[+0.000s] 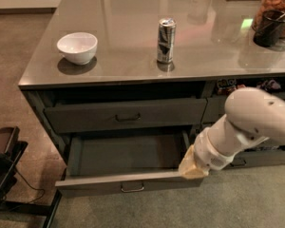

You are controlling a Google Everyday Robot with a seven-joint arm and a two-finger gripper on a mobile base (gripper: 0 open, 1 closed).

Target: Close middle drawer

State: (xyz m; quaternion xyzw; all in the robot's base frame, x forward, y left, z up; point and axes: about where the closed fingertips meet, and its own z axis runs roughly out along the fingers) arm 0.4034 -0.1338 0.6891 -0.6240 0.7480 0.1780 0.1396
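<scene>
Across the top of the frame is a big grey counter [133, 65] with a shiny top. Under it, in the lower middle of the frame, the middle drawer [128, 153] is pulled far out. Its inside is bare and grey. Its flat front faces the bottom of the frame.

My white arm [249, 122] comes in from the right edge and reaches down and to the left. It ends at the right front corner of the open drawer.

Just above the open drawer is another wide drawer [85, 118]. It is pushed almost all the way in and has a handle in its middle.

At the lower left of the frame a black stand [2, 165] sits on the floor [228, 203].

On the counter, at the upper left, is a white bowl [77, 46]. Well apart from it, near the middle, a silver can [166, 40] stands upright. A dark cup [268, 27] is at the upper right.

My gripper [192, 167] is the small yellowish tip of my arm. It is right at the drawer's front right corner, and it looks like it touches the front there. I cannot tell if it is gripping or loose.

A little metal loop handle [132, 187] sits in the middle of the drawer's front, left of my gripper.
</scene>
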